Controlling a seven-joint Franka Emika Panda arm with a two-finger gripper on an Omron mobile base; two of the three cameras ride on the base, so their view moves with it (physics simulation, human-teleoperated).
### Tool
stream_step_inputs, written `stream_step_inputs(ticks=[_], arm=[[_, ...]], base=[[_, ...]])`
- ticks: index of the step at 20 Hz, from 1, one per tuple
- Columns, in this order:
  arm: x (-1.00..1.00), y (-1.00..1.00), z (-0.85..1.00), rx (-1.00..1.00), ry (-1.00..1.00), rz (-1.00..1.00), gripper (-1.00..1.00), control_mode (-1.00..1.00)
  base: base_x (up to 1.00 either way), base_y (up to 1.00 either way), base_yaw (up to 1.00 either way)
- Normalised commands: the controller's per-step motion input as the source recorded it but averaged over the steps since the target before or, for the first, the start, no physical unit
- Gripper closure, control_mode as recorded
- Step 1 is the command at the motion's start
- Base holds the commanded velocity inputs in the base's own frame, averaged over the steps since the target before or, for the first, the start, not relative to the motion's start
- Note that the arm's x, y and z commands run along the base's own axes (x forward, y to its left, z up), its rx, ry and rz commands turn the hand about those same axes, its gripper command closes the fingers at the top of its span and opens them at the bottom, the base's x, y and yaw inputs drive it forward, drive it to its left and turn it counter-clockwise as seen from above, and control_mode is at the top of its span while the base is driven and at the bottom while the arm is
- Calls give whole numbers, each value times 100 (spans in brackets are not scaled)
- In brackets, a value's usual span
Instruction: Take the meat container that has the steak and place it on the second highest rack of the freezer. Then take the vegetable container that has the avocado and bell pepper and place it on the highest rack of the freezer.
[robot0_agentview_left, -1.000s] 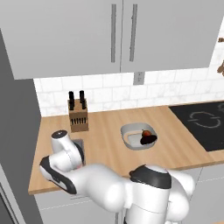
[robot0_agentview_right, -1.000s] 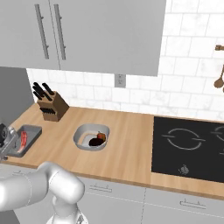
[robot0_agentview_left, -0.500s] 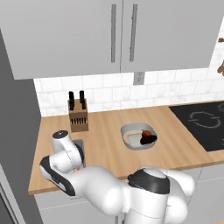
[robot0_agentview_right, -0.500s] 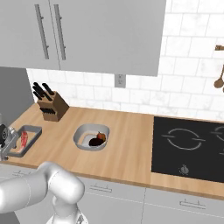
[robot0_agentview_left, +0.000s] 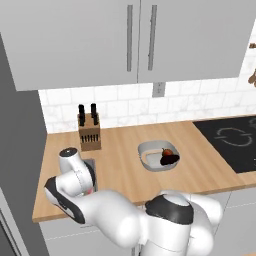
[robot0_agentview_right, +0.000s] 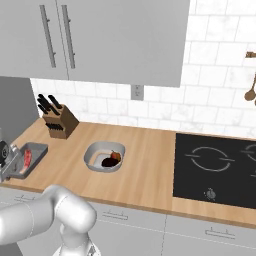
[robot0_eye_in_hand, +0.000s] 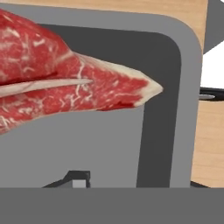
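The gripper (robot0_agentview_right: 11, 161) is down at the meat container (robot0_agentview_right: 36, 150) at the left end of the wooden surface (robot0_agentview_right: 150, 165); whether its jaws are clenched on the rim or standing free cannot be told, though one dark fingertip (robot0_eye_in_hand: 78, 178) shows inside the tray and part of the other just outside its right rim in the hand view. That dark grey tray (robot0_eye_in_hand: 186, 87) holds the steak (robot0_eye_in_hand: 65, 87), a red marbled slab with a pale fat edge (its pointed end well short of the tray's rounded corner). From the left base view the robot's wrist covers most of the tray (robot0_agentview_left: 91, 170). Further along the surface sits the vegetable container (robot0_agentview_right: 95, 152), a round pale grey bowl, with the avocado (robot0_agentview_right: 107, 162) and the bell pepper (robot0_agentview_right: 116, 156) touching inside it. Behind the tray, against the tiled wall, stands a knife block (robot0_agentview_right: 59, 122). To the right lies a black induction hob (robot0_agentview_right: 215, 167). White wall cupboards (robot0_agentview_right: 115, 40) hang above.
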Motion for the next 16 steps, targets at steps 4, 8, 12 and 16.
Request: stream_step_inputs(ticks=[4, 8, 12, 16], arm=[[0, -4, 0, 0, -1, 0, 100, -100], [0, -5, 23, 0, 0, 0, 100, -100], [-35, 0, 86, -1, 0, 0, 100, -100], [-53, -7, 100, -1, -1, 0, 100, -100]], base=[[0, 0, 0], [0, 0, 0], [0, 0, 0], [0, 0, 0]])
